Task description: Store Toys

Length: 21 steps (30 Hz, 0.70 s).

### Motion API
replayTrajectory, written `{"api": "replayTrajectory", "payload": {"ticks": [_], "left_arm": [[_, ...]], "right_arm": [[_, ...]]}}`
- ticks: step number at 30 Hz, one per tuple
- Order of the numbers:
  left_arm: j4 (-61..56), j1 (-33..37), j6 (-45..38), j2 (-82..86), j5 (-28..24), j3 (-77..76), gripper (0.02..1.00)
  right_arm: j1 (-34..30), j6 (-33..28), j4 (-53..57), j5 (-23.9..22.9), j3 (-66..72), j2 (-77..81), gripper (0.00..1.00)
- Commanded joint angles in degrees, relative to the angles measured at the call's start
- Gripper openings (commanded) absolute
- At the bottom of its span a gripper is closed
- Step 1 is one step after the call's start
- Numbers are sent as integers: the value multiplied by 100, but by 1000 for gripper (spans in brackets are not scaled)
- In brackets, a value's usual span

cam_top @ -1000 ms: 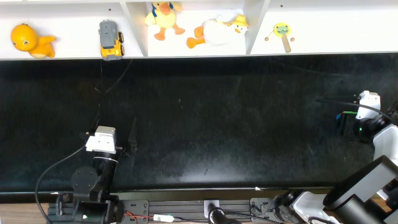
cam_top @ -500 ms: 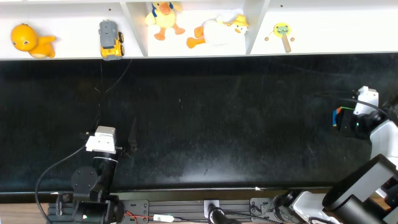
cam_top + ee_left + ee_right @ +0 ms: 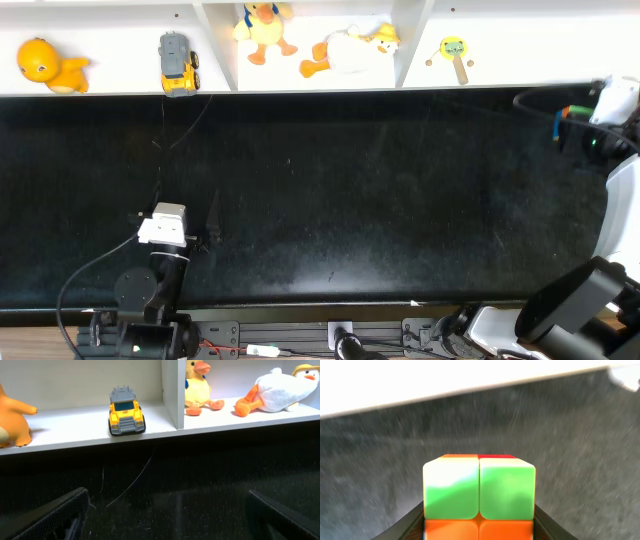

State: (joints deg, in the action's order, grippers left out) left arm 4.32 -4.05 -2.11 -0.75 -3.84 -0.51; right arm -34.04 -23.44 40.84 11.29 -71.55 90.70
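A colour cube (image 3: 479,491) with green, orange and red faces sits between my right gripper's fingers; the right gripper (image 3: 480,527) is shut on it. From above, that gripper (image 3: 578,128) holds the cube (image 3: 566,117) at the far right, close to the white shelf (image 3: 520,62). My left gripper (image 3: 170,520) stands open with nothing in it, low at the left (image 3: 177,216), facing the shelf.
On the shelf stand an orange dinosaur figure (image 3: 48,65), a yellow truck (image 3: 178,65), a plush duck (image 3: 265,28), a white plush bird (image 3: 348,52) and a small rattle (image 3: 454,52). White dividers (image 3: 170,390) split the shelf. The black tabletop (image 3: 380,190) spreads between the arms.
My right gripper has risen and travelled up the picture toward the shelf's right end, carrying the cube. The left arm has not moved.
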Motion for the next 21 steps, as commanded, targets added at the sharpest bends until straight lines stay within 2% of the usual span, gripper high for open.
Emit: {"api": "replayTrajectory", "payload": {"ticks": [1,15,21], "left_arm": [[31,-31,-109,59,50,7,998],[31,-31,-111,59,50,7,998],[31,-31,-111,59,50,7,998]], "right_arm": [[94,527,-63,188,-557,66,478],[741,721,590,243,-2675,1801,470],[935,723,673,240,-3134,2234,476]]}}
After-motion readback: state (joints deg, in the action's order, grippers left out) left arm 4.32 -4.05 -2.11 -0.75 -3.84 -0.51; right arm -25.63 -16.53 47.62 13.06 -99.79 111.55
